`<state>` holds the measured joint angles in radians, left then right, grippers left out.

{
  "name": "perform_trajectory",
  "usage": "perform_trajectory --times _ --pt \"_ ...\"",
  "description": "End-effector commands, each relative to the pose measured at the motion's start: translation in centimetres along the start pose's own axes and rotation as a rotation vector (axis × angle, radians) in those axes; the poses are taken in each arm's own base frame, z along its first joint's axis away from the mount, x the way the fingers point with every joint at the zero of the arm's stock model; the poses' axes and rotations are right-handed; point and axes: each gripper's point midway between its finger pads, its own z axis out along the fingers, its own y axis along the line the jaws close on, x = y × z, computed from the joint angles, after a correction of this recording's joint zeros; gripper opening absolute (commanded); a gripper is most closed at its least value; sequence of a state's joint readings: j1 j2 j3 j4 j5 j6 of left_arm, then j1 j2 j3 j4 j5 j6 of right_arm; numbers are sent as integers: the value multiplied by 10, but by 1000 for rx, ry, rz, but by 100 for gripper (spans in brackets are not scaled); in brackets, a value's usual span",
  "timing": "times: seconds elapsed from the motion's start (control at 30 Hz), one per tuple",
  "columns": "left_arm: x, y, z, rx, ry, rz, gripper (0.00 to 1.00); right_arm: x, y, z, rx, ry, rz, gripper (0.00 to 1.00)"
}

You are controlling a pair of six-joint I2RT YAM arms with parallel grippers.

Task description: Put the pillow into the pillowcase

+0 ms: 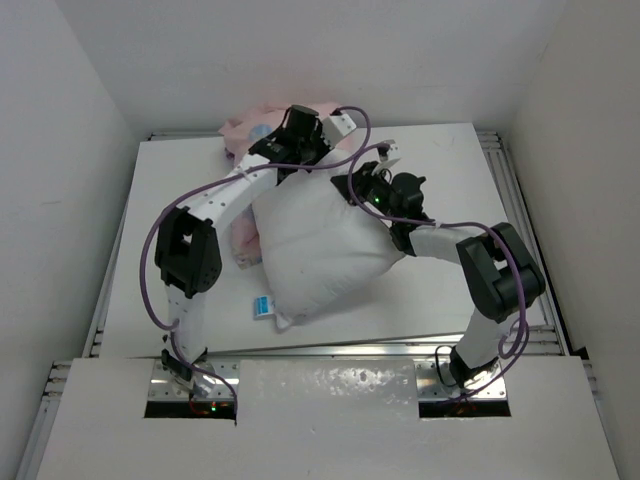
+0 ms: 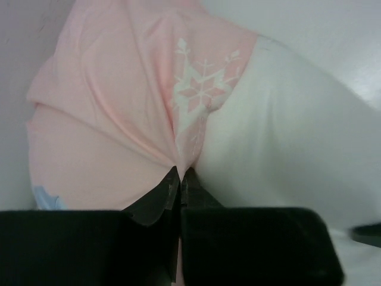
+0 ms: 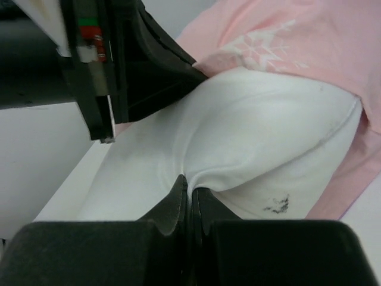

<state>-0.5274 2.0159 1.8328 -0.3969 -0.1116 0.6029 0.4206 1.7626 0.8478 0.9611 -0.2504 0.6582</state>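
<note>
As I look down from the top camera, the large plump white rectangular pillow (image 1: 320, 250) lies in the middle of the white table (image 1: 450, 160), between the two arms. Its small blue-and-white tag (image 1: 263, 306) is at the near corner. The thin pale pink fabric pillowcase (image 1: 245, 130) is bunched at the table's far edge, against the pillow's far end, and a bit of pink shows beside the pillow's left side. On my left wrist view, the left gripper (image 2: 180, 173) is clamped on a fold of the pink cloth, just below a white snowflake print (image 2: 199, 89). On my right wrist view, the right gripper (image 3: 189, 182) pinches a pucker of the white pillow cover, with the pink hem draped over the corner beyond it.
</note>
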Motion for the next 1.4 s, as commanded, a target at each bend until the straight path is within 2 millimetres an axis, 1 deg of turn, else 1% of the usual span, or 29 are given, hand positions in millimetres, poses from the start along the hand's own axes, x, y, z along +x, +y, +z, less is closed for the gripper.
perform_trajectory --times 0.0,0.03,0.07,0.1,0.13,0.17,0.2,0.27,0.33,0.4,0.5,0.6,0.63,0.7,0.73,0.77,0.8,0.83,0.9,0.93,0.97,1.0,1.03,1.1,1.13,1.2,1.23,1.27,1.37 --pt "-63 -51 -60 351 -180 -83 0 -74 71 12 -226 -182 -102 0" --pt "-77 -64 -80 419 -205 -73 0 -83 80 12 -243 -206 -119 0" --pt "-89 -61 -88 413 -234 -71 0 -92 85 10 -252 -233 -129 0" --pt "-90 -75 -100 481 -224 -79 0 -106 93 6 -267 -272 -135 0" --pt "-100 -72 -114 499 -245 -91 0 -115 98 2 -277 -302 -140 0" --pt "-97 -79 -124 546 -227 -114 0 -130 108 -5 -295 -355 -144 0" --pt "-97 -80 -129 556 -225 -118 0 -133 107 -6 -290 -370 -141 0" --pt "-88 -85 -137 572 -202 -129 0 -153 111 -15 -274 -446 -136 0" --pt "-76 -92 -141 594 -172 -141 0 -166 111 -20 -252 -498 -132 0" --pt "-77 -103 -151 651 -179 -171 0 -180 102 -21 -195 -560 -125 0" --pt "-97 -118 -179 768 -238 -217 0 -190 85 -13 -105 -601 -91 0" --pt "-111 -140 -200 860 -264 -204 0 -186 52 1 35 -610 -43 0" --pt "-113 -143 -204 878 -270 -197 0 -173 34 9 99 -584 -26 0" --pt "-113 -148 -215 922 -278 -196 0 -164 1 9 242 -595 3 0" --pt "-110 -148 -216 918 -273 -188 0 -148 -15 10 306 -559 7 0" --pt "-106 -148 -218 909 -266 -178 0 -142 -30 7 377 -559 12 0" --pt "-101 -147 -216 894 -253 -173 0 -136 -38 7 411 -546 13 0" --pt "-87 -148 -208 870 -212 -162 0 -123 -52 6 463 -518 19 0" --pt "-71 -151 -198 861 -180 -161 0 -109 -63 9 495 -482 26 0" --pt "-68 -148 -190 841 -189 -164 0 -102 -69 12 513 -456 45 0" --pt "-50 -149 -176 830 -147 -193 0 -88 -79 15 532 -425 57 0" --pt "-43 -145 -167 805 -132 -216 0 -81 -81 19 529 -400 79 0" --pt "-42 -131 -150 724 -142 -224 0 -75 -83 21 519 -379 82 0" --pt "-24 -109 -122 617 -106 -272 0 -64 -84 22 497 -341 83 13" --pt "-25 -90 -108 522 -122 -284 0 -54 -84 18 488 -315 78 27" --pt "-14 -68 -90 418 -107 -287 17 -50 -76 12 442 -286 31 39" --pt "-17 -59 -84 372 -120 -273 27 -49 -71 10 419 -267 8 51" --pt "-13 -51 -77 321 -104 -265 47 -49 -66 10 390 -246 -25 57" --pt "-21 -42 -75 288 -131 -250 64 -50 -44 9 278 -139 -148 71"
